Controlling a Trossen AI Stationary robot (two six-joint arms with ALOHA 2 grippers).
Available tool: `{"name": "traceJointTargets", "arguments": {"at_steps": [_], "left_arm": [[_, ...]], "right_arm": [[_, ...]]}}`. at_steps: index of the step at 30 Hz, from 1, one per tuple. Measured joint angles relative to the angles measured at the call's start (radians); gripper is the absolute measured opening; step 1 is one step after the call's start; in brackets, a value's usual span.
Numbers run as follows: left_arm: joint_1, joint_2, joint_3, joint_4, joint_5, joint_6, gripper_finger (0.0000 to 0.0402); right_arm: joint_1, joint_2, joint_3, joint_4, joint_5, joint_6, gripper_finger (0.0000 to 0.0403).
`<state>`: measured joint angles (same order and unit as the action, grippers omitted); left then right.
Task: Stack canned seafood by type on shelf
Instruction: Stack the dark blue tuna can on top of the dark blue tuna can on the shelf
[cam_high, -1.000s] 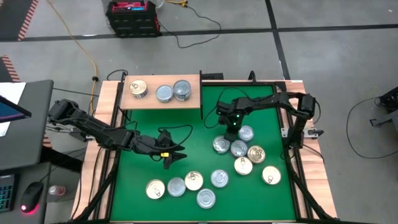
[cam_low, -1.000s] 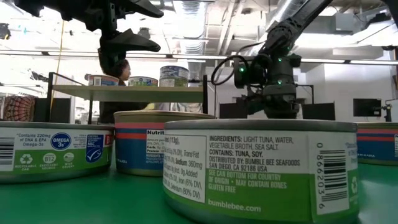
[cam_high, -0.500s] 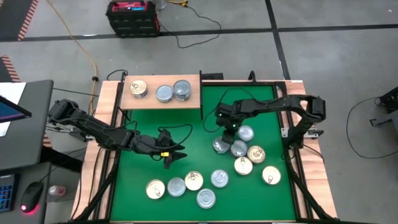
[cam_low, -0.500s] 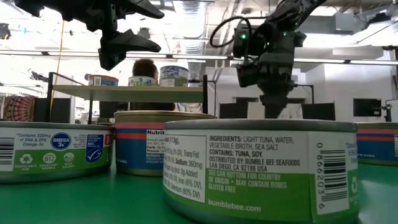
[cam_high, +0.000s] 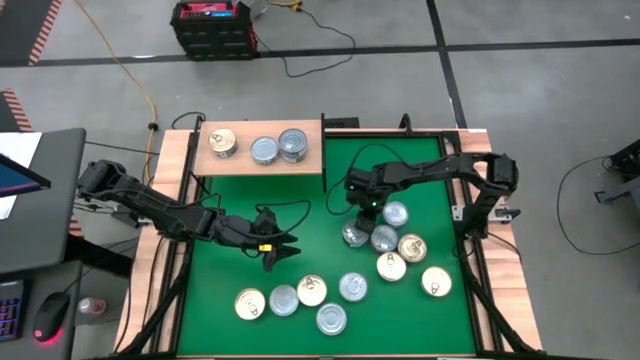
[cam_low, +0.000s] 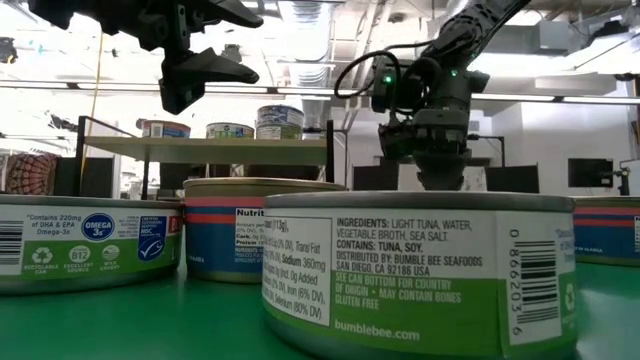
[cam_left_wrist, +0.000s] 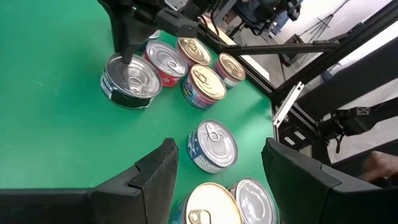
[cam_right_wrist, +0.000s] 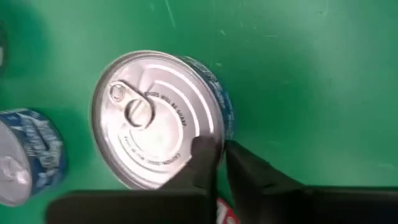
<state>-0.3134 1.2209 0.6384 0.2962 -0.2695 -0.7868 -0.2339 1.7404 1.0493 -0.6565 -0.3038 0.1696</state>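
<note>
Right gripper (cam_high: 358, 213): down low over the green mat, at the near edge of the middle cluster of tins; its fingers (cam_right_wrist: 208, 158) stand almost together – only a thin slit between the tips – and press onto the lid rim of one tin, gripping nothing.
Tin under it (cam_right_wrist: 158, 118): silver pull-tab lid, blue side label, flat on the mat; in the high view it lies at (cam_high: 353, 235), partly hidden by the gripper.
Cluster beside it: a silver-lidded tin (cam_high: 396, 213), another silver one (cam_high: 384, 238) and a gold-lidded one (cam_high: 411, 247), close-packed and touching or nearly so.
Left gripper (cam_high: 283, 253): hovers above bare mat left of centre, its fingers (cam_left_wrist: 152, 180) spread wide – nothing between them.
Front tins: a loose row near the front of the mat, from a gold-lidded tin (cam_high: 249, 303) to a silver one (cam_high: 331, 319).
Shelf (cam_high: 235, 163): light-wood board at the far left corner of the mat, raised on thin legs in the low view (cam_low: 200, 145).
On the shelf: a gold-lidded tin (cam_high: 222, 142), a silver tin (cam_high: 263, 150), and a two-high stack (cam_high: 293, 144) just beside it.
Green mat (cam_high: 320, 220): covers the table top.
</note>
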Motion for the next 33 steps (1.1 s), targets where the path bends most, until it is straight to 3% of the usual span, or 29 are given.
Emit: {"name": "traceJointTargets", "arguments": {"at_steps": [5,13,20,24,28,33], "left_arm": [[0.000,0.000,0.000,0.000,-0.001,0.000,0.0221],[0.000,0.000,0.000,0.001,-0.001,-0.009,0.0221],[0.000,0.000,0.000,0.000,-0.002,-0.030,0.0221],[0.000,0.000,0.000,0.000,-0.029,-0.025,0.0221],[0.000,0.000,0.000,0.000,-0.068,-0.022,0.0221],[0.000,0.000,0.000,0.000,-0.066,-0.023,0.0221]], "right_arm": [[-0.029,-0.005,-0.051,0.012,-0.024,0.003,0.0013],[-0.155,-0.012,-0.081,-0.009,-0.002,0.000,0.0033],[-0.225,-0.092,0.025,-0.176,0.025,-0.072,0.0050],[-0.169,-0.155,0.074,-0.170,0.025,-0.060,0.0081],[-0.062,-0.178,0.093,-0.095,0.027,0.035,0.0137],[0.052,-0.164,0.121,-0.053,0.239,0.076,0.0217]]}}
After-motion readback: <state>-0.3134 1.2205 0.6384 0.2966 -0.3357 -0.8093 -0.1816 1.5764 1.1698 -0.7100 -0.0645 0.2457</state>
